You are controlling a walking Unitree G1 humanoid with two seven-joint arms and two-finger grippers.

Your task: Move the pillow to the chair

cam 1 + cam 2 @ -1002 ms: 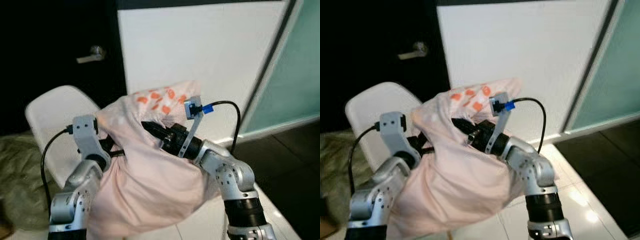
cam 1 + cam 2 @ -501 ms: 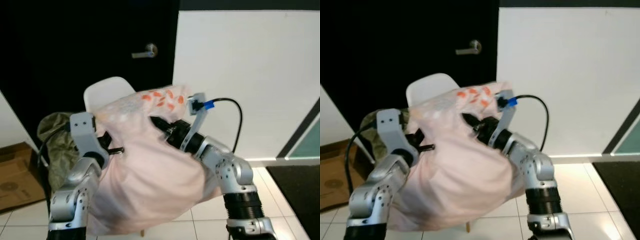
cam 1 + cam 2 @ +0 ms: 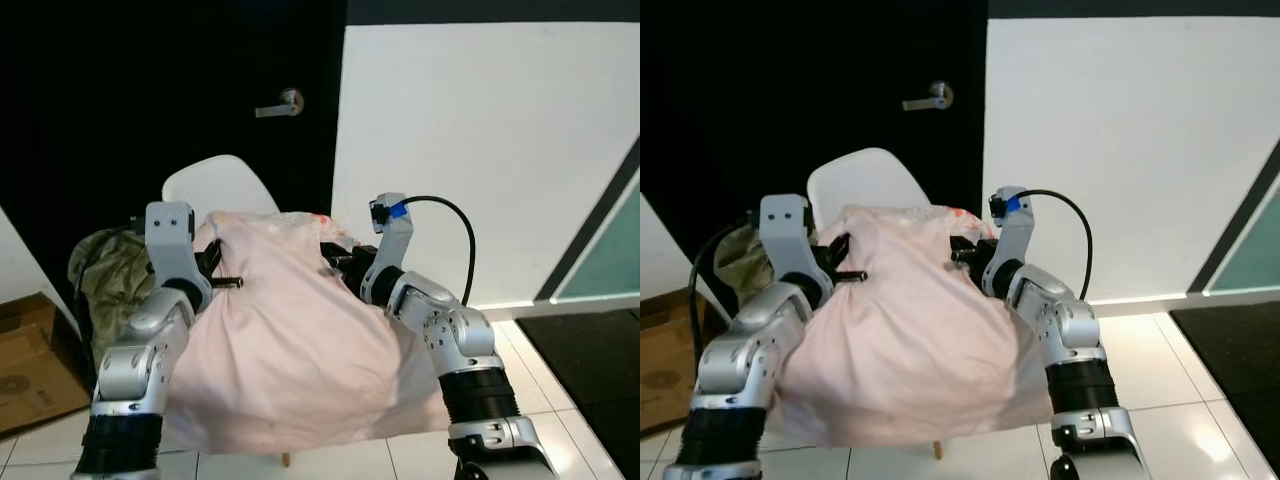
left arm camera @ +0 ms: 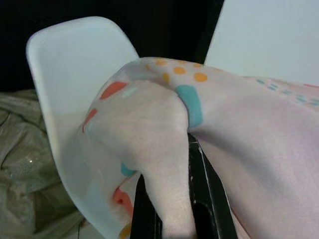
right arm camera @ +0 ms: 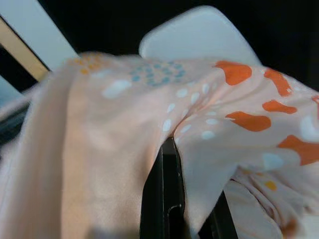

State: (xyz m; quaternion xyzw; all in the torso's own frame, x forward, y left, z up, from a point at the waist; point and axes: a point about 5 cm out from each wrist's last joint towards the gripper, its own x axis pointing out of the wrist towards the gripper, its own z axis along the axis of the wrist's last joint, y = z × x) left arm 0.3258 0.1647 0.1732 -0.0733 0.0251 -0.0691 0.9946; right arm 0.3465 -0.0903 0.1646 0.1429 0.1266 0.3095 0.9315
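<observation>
Left gripper [image 4: 169, 219] and right gripper [image 5: 182, 219] are each clamped on a fold of the pink pillow [image 3: 290, 350], at its 10 and 2 o'clock corners. The pillow hangs over the white chair [image 3: 215, 185], whose back rises at 12 o'clock.

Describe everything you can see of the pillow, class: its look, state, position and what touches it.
The pillow is large, soft and pale pink, with orange, teal and white spots near its top edge. It sags in loose folds, held up at both upper corners: the left hand and the right hand each pinch its fabric. It hangs in front of the white chair.
</observation>
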